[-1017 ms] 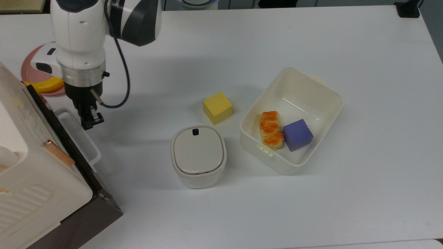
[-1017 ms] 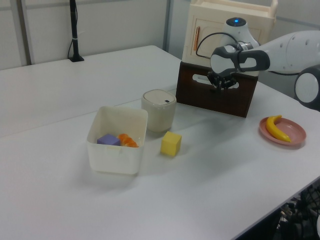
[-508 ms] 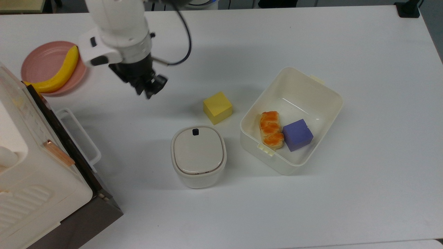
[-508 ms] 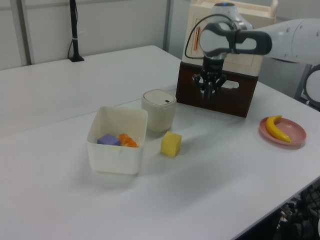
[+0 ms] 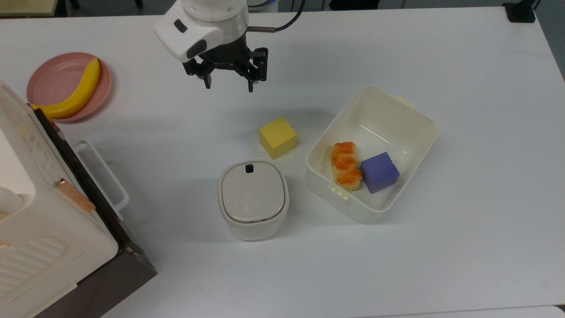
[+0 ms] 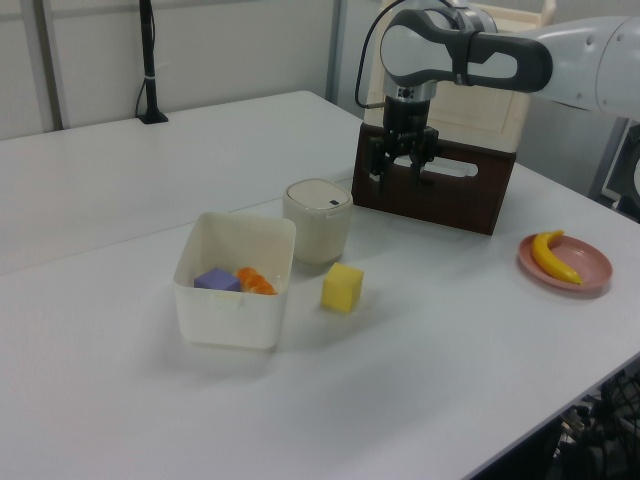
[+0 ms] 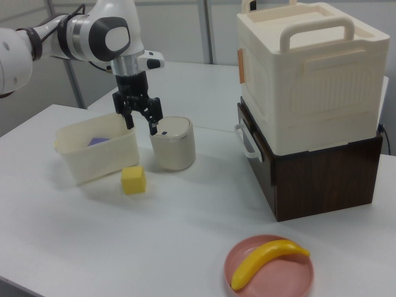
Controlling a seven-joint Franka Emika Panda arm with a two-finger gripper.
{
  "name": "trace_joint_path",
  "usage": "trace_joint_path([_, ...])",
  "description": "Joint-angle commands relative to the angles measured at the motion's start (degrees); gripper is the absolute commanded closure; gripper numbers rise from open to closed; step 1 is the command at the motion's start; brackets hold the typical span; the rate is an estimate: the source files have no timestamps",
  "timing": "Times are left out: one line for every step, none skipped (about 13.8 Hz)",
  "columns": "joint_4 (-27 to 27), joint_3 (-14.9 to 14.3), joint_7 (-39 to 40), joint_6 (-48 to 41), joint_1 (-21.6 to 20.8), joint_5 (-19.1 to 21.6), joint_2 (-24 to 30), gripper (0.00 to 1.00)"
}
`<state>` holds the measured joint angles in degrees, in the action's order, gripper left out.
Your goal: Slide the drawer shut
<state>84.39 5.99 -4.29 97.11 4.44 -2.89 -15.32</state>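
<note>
Drawer [image 7: 260, 162] with dark brown front and white loop handle [image 5: 102, 173] sits flush; the gripper [image 5: 228, 84], jaws apart, is seen above the white surface [image 5: 397, 53], beyond the yellow foam cube [image 5: 277, 137].

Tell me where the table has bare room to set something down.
Widest bare patch: the top view's right, beyond the bin. Also free: the strip below the canister and bin, and the stretch between the plate and yellow cube, under the open gripper. It is crowded around the cube, canister and bin, and by the drawer.
</note>
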Motion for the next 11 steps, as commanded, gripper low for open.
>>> trace_joint_path([2.4, -0.7, 8.5, 0.0, 0.2, 1.2, 0.8, 0.0])
trace_joint_path([2.5, -0.7, 8.6, 0.0, 0.2, 1.2, 0.9, 0.0])
trace_joint_path([2.5, -0.7, 8.6, -0.1, 0.1, 1.1, 0.9, 0.0])
trace_joint_path([2.5, -0.8, 8.3, -0.1, 0.1, 1.1, 0.8, 0.0])
trace_joint_path([2.4, -0.8, 8.1, -0.1, 0.2, 1.0, 0.8, 0.0])
trace_joint_path([2.3, -0.9, 7.7, -0.1, 0.2, 0.8, 0.7, 0.0])
trace_joint_path([2.2, -0.9, 6.8, -0.1, 0.3, 0.7, 0.7, 0.0])
trace_joint_path([2.3, -0.9, 6.3, -0.1, 0.3, 0.6, 0.7, 0.0])
trace_joint_path([2.4, -0.9, 5.8, -0.1, 0.3, 0.5, 0.8, 0.0])
trace_joint_path([2.4, -0.9, 4.8, 0.1, 0.2, 0.3, 0.7, 0.0])
trace_joint_path([2.4, -0.9, 4.5, 0.1, 0.1, 0.3, 0.7, 0.0])
